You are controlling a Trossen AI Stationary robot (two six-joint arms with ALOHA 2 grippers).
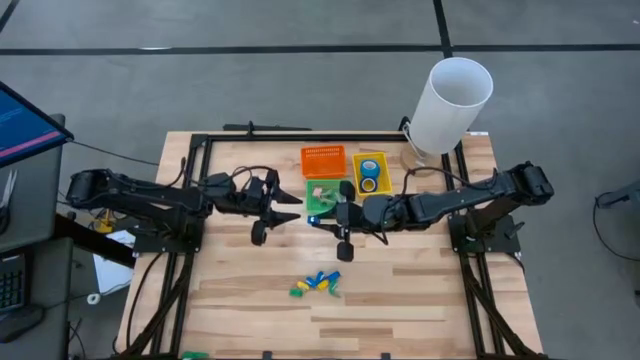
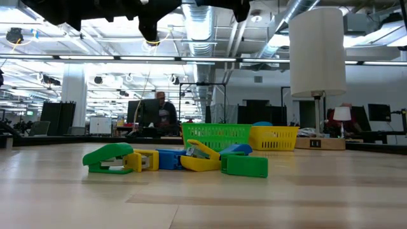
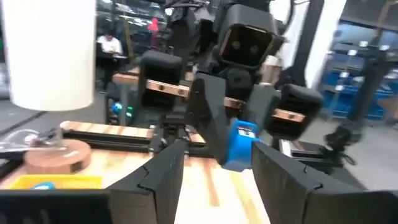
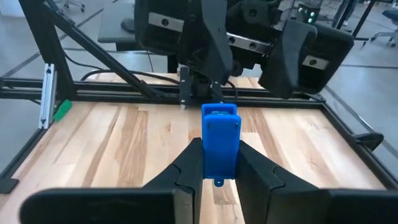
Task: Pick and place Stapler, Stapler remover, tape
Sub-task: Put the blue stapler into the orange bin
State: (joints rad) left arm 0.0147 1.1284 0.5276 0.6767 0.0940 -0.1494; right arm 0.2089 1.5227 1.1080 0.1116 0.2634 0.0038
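My right gripper (image 4: 219, 163) is shut on a small blue stapler (image 4: 221, 140), held in the air beside the green basket (image 1: 322, 196); the high view shows the gripper (image 1: 320, 215) near the table's middle. My left gripper (image 3: 217, 186) is open and faces it from the left, a short way off (image 1: 294, 204). The held stapler (image 3: 239, 144) shows beyond the left fingers. Several small staplers, green, yellow and blue (image 1: 316, 285), lie in a pile on the table (image 2: 181, 160). Two blue tape rolls (image 1: 370, 172) lie in the yellow basket (image 1: 385, 160). My right gripper pinches the blue stapler between its two fingers by the near end (image 4: 219, 168). The rest of the stapler sticks out past the fingertips, along the fingers. The fingers come in about level from the table's right. The stapler is lifted clear of the table.
An orange basket (image 1: 323, 160) stands behind the green one, and a tall white cylinder (image 1: 450, 105) stands on a wooden base at the far right corner. Black frame rails run along the table's edges. Bare wood lies around the stapler pile.
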